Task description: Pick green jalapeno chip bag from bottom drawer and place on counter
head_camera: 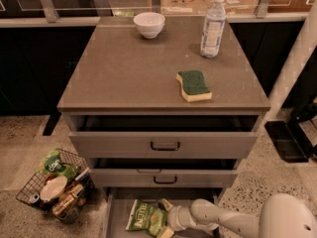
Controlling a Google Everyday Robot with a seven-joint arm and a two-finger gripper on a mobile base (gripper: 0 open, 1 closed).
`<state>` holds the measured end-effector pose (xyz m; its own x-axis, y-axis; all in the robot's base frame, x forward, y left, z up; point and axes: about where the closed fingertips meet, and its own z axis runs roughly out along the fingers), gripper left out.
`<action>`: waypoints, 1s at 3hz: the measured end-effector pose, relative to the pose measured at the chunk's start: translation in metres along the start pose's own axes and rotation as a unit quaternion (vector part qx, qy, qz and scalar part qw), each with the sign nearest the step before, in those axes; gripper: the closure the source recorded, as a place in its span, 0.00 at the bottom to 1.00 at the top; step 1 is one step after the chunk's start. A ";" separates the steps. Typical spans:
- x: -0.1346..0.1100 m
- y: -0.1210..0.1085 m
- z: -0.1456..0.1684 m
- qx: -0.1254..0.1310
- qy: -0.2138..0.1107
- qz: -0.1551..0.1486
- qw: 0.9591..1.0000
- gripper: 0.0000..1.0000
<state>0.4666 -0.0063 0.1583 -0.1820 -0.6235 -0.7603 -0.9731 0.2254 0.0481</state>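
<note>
The green jalapeno chip bag (144, 217) lies flat on the grey floor of the open bottom drawer (115, 223), at the lower edge of the camera view. My gripper (166, 218) reaches in from the right on a white arm and sits at the bag's right edge. One of its yellowish fingers (165, 205) shows above that edge and one below, spread apart, so it is open. The bag rests on the drawer floor. The counter (124, 73) is the grey-brown cabinet top above.
On the counter stand a white bowl (149, 24), a water bottle (213, 20) and a green-topped yellow sponge (193, 86). The two upper drawers (165, 146) are slightly open above the bottom one. A wire basket (54, 187) of packets sits on the floor at left.
</note>
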 end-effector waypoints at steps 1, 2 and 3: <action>-0.003 0.003 0.024 -0.016 -0.014 -0.005 1.000 0.00; -0.005 0.007 0.047 -0.028 -0.012 -0.007 1.000 0.16; -0.005 0.009 0.049 -0.029 -0.013 -0.007 0.999 0.39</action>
<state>0.4659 0.0353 0.1312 -0.1653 -0.6067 -0.7776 -0.9823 0.1719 0.0747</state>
